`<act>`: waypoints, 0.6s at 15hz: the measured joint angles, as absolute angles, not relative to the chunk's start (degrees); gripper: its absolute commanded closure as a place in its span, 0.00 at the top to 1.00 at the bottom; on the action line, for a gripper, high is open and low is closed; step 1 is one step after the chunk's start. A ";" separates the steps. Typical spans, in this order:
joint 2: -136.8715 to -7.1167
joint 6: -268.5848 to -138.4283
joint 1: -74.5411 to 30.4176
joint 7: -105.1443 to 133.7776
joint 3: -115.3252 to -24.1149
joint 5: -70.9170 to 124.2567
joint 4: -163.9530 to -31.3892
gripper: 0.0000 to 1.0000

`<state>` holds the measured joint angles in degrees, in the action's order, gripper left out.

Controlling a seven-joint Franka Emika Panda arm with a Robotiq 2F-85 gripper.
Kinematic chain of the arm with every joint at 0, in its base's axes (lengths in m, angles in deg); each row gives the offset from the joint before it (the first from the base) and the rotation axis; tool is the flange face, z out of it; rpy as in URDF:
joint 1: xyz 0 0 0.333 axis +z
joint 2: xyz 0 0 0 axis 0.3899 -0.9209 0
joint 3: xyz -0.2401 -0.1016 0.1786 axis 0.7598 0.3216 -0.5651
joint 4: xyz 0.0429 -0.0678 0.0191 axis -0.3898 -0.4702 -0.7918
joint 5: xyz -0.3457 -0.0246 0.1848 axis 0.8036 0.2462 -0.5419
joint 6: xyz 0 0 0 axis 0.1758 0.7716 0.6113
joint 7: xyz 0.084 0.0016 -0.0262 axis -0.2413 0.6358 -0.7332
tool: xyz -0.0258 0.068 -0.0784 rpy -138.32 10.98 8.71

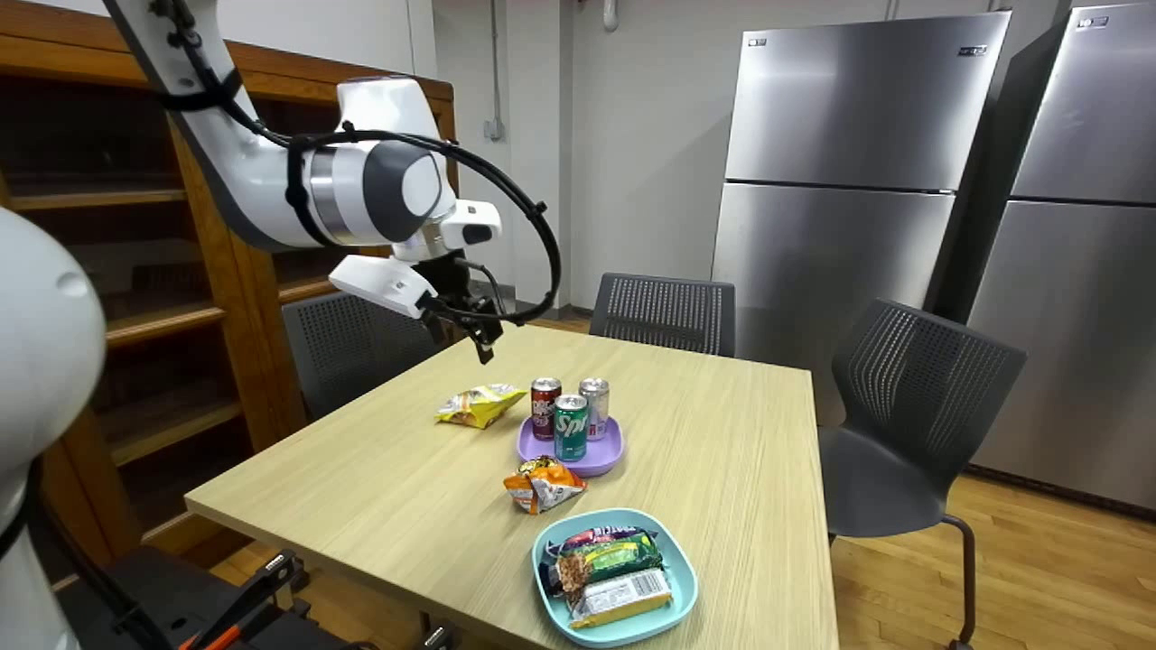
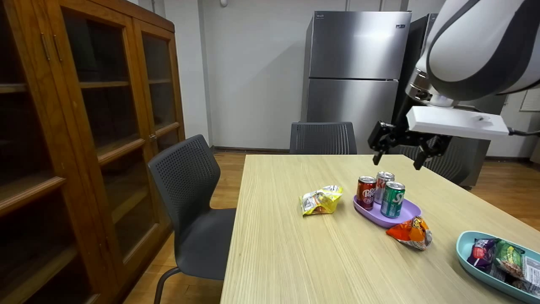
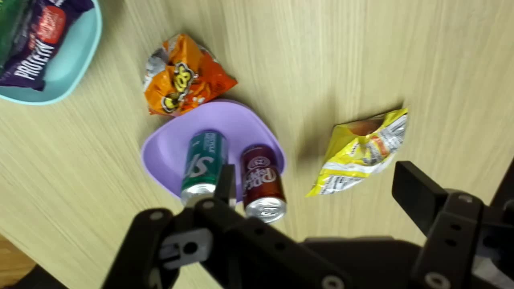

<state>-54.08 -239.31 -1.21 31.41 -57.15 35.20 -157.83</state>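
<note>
My gripper (image 1: 471, 339) is open and empty above the table, also seen in an exterior view (image 2: 397, 162) and the wrist view (image 3: 317, 178). Below it, a purple tray (image 1: 610, 456) holds a dark red Dr Pepper can (image 2: 365, 193), a green Sprite can (image 2: 392, 199) and a silver-pink can (image 1: 596, 408), all upright. In the wrist view the left finger overlaps the Sprite can (image 3: 204, 158); the silver-pink can is hidden. A yellow chip bag (image 3: 363, 150) lies beside the tray on the table. An orange chip bag (image 3: 184, 80) lies against the tray's edge.
A teal tray (image 1: 684, 578) with several wrapped bars stands near the table's edge. Dark chairs (image 1: 664, 311) stand around the table (image 2: 278, 236). A wooden cabinet (image 2: 114, 156) and steel refrigerators (image 1: 840, 235) stand beyond.
</note>
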 measured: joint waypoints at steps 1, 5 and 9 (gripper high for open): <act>-53.63 -239.11 0.02 31.38 -58.24 35.26 -157.81 1.00; -53.06 -238.33 3.20 31.24 -60.86 35.32 -157.78 1.00; -53.02 -238.20 3.13 31.08 -60.71 35.32 -157.78 1.00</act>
<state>-53.02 -238.20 3.13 31.08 -60.71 35.32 -157.78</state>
